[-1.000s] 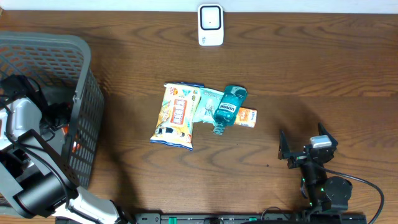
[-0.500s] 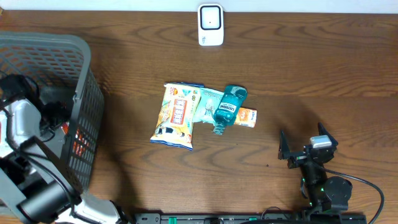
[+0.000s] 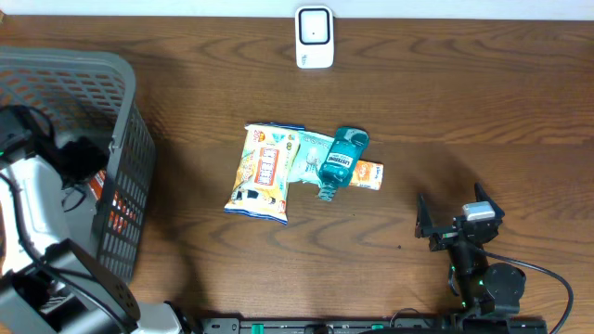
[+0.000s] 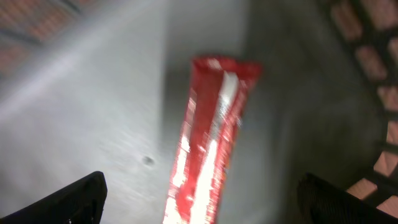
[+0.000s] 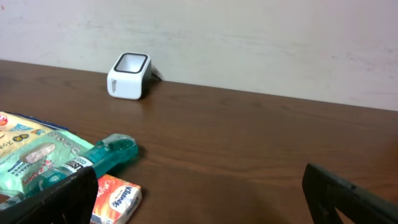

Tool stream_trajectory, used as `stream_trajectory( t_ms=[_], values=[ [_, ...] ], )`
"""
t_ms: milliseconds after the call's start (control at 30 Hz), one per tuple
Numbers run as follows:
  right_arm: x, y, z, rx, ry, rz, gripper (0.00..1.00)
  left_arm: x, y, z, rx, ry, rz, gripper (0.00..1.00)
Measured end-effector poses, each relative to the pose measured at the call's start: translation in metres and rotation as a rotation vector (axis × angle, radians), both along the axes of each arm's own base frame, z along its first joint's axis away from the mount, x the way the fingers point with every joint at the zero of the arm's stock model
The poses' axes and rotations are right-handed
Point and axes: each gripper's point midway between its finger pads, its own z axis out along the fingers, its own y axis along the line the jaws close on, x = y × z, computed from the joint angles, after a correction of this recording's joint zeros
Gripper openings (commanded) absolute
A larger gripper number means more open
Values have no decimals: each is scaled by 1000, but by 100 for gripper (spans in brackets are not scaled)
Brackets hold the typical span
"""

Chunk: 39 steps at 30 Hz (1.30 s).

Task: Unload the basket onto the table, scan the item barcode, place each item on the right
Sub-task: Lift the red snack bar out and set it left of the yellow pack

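Left gripper [image 4: 202, 202] gapes over red packet [image 4: 219, 112]; its length runs up-frame, leaning right. Right gripper [image 5: 204, 196] wide, empty

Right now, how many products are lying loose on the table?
4, clustered centrally: snack bag leftmost, green packet next, mouthwash bottle atop it, tissue pack rightmost. Others may hide beneath.

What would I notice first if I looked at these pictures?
Probably the bright pile in the middle of the table: a yellow snack bag with a teal bottle lying close by. On the left stands a big grey basket, where the left hand hangs open over a shiny red wrapper. A little white scanner sits at the far edge.
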Motion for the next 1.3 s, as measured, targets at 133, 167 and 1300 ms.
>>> stream_trajectory(
  t_ms=[133, 167, 1300],
  values=[
    [0, 0, 0, 0, 0, 0, 99, 2, -23, -27, -70, 71, -22, 98],
    [0, 0, 0, 0, 0, 0, 99, 3, -28, -35, -81, 95, -27, 98],
    [0, 0, 0, 0, 0, 0, 99, -35, -24, -71, -12, 266, 58, 7]
  ],
)
